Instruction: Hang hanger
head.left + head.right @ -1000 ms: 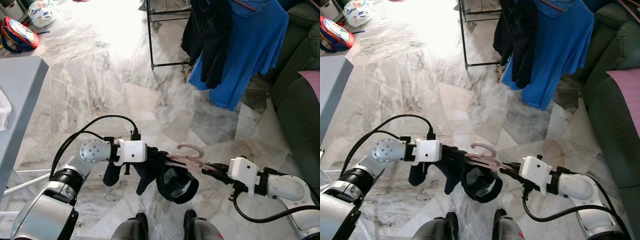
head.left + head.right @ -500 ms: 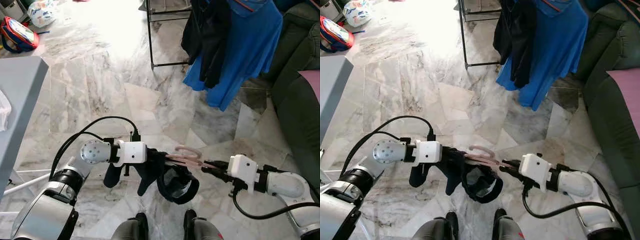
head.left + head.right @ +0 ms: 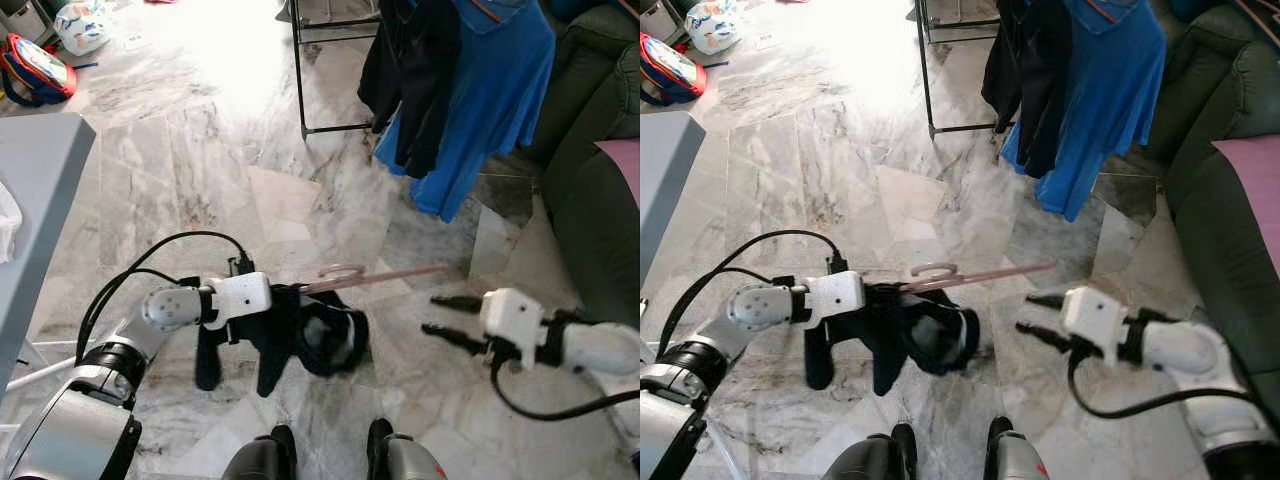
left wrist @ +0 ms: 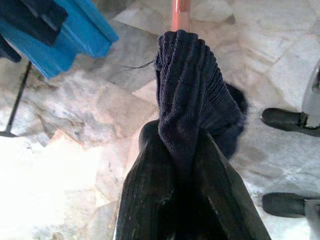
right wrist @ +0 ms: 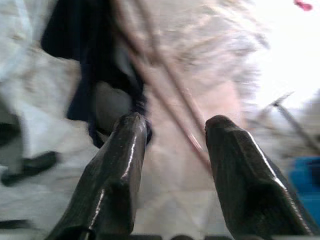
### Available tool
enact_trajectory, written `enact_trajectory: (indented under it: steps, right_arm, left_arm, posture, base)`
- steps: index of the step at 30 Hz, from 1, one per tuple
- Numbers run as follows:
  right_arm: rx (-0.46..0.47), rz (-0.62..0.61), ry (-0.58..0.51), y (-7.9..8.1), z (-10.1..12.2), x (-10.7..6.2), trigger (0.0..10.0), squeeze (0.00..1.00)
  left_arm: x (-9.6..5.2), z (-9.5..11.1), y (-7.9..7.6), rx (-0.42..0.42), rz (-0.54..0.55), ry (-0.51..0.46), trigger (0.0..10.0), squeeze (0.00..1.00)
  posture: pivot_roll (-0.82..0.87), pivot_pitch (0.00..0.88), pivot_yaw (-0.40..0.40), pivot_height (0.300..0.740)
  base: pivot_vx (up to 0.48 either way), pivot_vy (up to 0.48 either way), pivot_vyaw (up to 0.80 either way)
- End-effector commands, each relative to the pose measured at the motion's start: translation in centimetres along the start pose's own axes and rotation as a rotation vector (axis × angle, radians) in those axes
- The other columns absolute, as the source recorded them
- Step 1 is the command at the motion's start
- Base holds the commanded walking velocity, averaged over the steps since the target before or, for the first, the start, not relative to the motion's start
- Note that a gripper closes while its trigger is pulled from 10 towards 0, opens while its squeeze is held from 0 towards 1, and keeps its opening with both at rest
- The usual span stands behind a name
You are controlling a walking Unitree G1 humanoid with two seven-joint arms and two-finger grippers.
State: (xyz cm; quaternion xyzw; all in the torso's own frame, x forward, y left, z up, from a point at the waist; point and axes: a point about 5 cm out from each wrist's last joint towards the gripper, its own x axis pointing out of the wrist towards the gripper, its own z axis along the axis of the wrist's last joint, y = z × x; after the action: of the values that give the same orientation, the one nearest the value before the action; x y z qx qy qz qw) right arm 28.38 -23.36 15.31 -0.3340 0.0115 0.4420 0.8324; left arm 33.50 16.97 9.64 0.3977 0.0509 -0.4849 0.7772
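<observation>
Now clamped by left gripper (image 3: 285,300) on dark garment (image 3: 300,335), pink hanger (image 3: 385,275) jutting free; right gripper (image 3: 445,320) spread, empty. Could slide out, held only through cloth, well short of rack (image 3: 300,70).

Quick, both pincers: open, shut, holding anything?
Left pincer: shut on the dark garment, with the pink hanger sticking out of it.
Right pincer: open, holding nothing, apart from the hanger.

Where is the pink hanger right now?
The pink hanger is low and central in the head views, carrying the dark garment that the left gripper clamps; its free end points toward the open right gripper, apart from it.
</observation>
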Motion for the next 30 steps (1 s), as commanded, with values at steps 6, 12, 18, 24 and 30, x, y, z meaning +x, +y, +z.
enact_trajectory:
  steps: [6, 12, 18, 24, 30]
  right_arm:
    - [-0.046, -0.255, 0.022, -2.1, 0.0, -0.4, 10.0, 1.00]
    - [0.074, -0.388, -0.059, -1.0, 0.2, 1.1, 10.0, 1.00]
    - [0.280, -0.552, -0.144, 1.1, 0.1, 3.2, 10.0, 1.00]
    - [0.579, -0.650, -0.083, 2.6, -1.7, 5.2, 10.0, 0.00]
    - [0.756, -0.758, 0.034, 3.3, -3.6, 6.7, 10.0, 0.00]
  left_arm:
    - [-1.0, -1.5, 0.2, -0.068, 0.112, 0.058, 0.0, 0.00]
    - [-1.5, -1.6, 1.6, -0.169, 0.285, 0.040, 0.0, 0.00]
    - [-1.8, -1.1, 3.0, -0.288, 0.454, -0.041, 0.0, 0.00]
    - [-1.6, 0.4, 4.1, -0.335, 0.538, -0.169, 0.0, 0.00]
    - [-1.1, 3.5, 5.4, -0.323, 0.558, -0.367, 0.0, 0.00]
  posture:
    - [-0.04, 0.267, 0.062, 0.740]
    - [-0.04, 0.271, 0.059, 0.740]
    - [-0.03, 0.270, 0.059, 0.740]
    - [-0.02, 0.273, 0.053, 0.740]
    - [0.00, 0.275, 0.049, 0.740]
  base:
    - [0.000, 0.000, 0.00]
    - [0.000, 0.000, 0.00]
    - [0.000, 0.000, 0.00]
    - [0.000, 0.000, 0.00]
    - [0.000, 0.000, 0.00]
